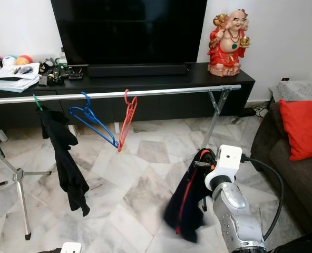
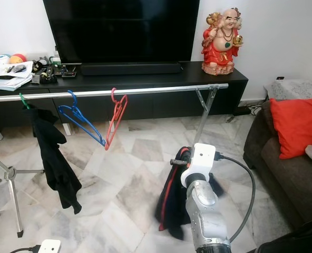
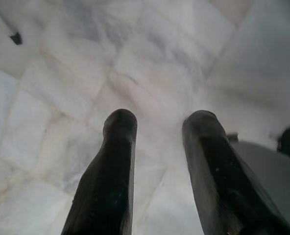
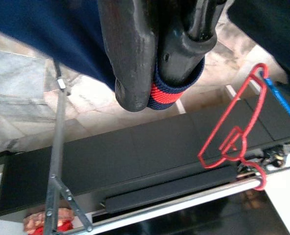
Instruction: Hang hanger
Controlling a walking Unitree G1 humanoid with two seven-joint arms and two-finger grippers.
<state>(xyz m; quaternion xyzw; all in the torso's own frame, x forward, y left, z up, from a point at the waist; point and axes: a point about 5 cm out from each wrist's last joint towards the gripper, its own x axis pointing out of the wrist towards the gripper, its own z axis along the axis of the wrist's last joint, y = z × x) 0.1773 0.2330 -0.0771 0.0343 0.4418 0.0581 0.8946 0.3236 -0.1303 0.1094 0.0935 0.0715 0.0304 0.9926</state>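
Observation:
A silver clothes rail (image 1: pixel 161 91) runs across in front of the TV cabinet. On it hang an empty blue hanger (image 1: pixel 93 119), an empty red hanger (image 1: pixel 127 119) and a green hanger with a black garment (image 1: pixel 65 158). My right gripper (image 4: pixel 157 85) is below and in front of the rail's right end, shut on the red-and-navy collar of a dark navy garment (image 1: pixel 186 200) that hangs from it above the floor. The hanger inside that garment is hidden. My left gripper (image 3: pixel 157 122) hangs open over bare marble floor.
The rail's right leg (image 1: pixel 214 118) stands just behind the held garment. A black TV cabinet (image 1: pixel 145 79) with a red figurine (image 1: pixel 227 39) lies behind the rail. A dark sofa with a red cushion (image 1: pixel 303 126) is at the right. The rail's left stand (image 1: pixel 19 184) is at the lower left.

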